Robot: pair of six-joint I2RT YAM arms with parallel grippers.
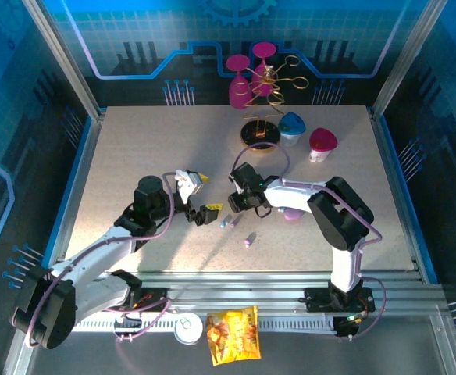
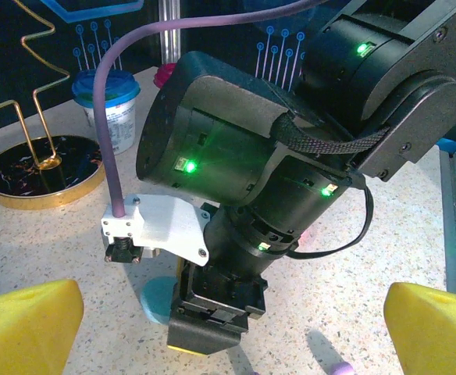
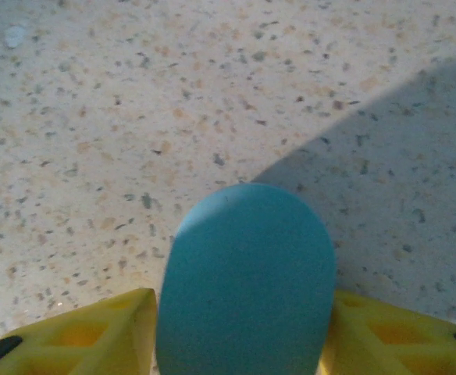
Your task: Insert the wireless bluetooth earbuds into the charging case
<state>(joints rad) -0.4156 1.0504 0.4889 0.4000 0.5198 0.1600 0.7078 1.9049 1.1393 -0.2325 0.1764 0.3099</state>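
Right gripper (image 3: 242, 348): jaws pressed against both flanks of the blue case (image 3: 247, 266), lower centre of its wrist view. The lid looks shut.
Left gripper (image 1: 207, 194): jaws wide apart with nothing between them. Its yellow fingertips (image 2: 26, 326) sit in the bottom corners of its wrist view, facing the right arm's wrist.
Earbuds: loose on the table (image 1: 134, 141), just below centre of the overhead view. The pale blue bud (image 1: 226, 223) and a lilac bud (image 1: 249, 241) lie near each other, not touching.
Step, as I read it: the case is held but not yet opened, and no bud has been picked.
Doing it well: hold your right grip steady and low so the case can't twist. Bring your left fingers in clear of the right wrist, because room is tight there. The buds look tiny and smooth, so pinch slowly across the stem or they will likely skitter.
Count, buds: three that I can make out. Whether the arms hide more, I cannot tell.
Count, cases: two, the blue one held and a pink case (image 1: 292, 213) under the right forearm.
Count, rest: two lidded cups (image 1: 292, 127), two pink goblets (image 1: 240, 87), one wire stand (image 1: 268, 82) on a dark dish (image 1: 261, 134), one snack bag (image 1: 232, 334), and one white disc (image 1: 187, 328) at the bottom edge.
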